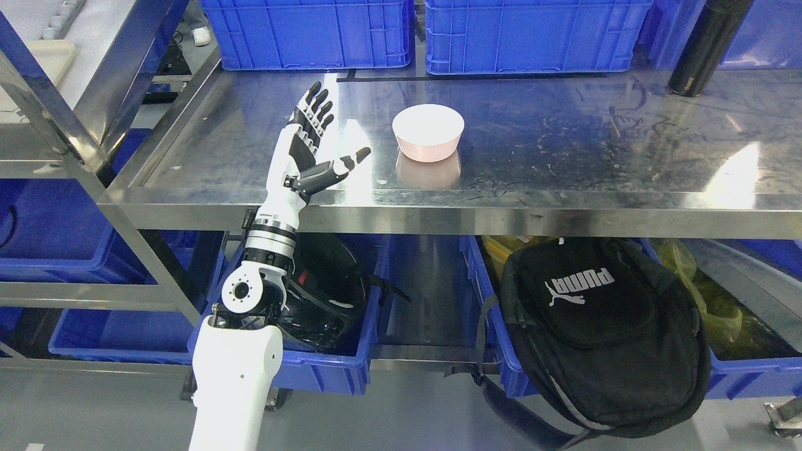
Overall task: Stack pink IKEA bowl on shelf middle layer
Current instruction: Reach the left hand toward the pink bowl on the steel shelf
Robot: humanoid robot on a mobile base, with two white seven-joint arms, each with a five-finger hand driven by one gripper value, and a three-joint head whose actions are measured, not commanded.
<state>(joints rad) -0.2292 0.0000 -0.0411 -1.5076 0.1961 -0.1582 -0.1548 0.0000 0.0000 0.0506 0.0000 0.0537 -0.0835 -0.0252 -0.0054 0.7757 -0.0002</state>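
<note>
Left hand (311,143) is open w/ fingers spread, empty, just left of the upright pink plastic bowl (428,132) on the steel shelf (564,156), so I'd sweep right, pinch thumb vs fingers across its wall and grip firm, since glossy metal lets it skid.

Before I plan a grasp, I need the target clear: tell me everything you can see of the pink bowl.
The pink bowl is round, smooth and pale pink, plastic by its look. It seems to rest upright, its whitish inside upward, on the steel shelf, which mirrors it faintly. It stands alone; only the shelf touches it. The left hand, fingers spread, is to its left, apart from it.
</note>
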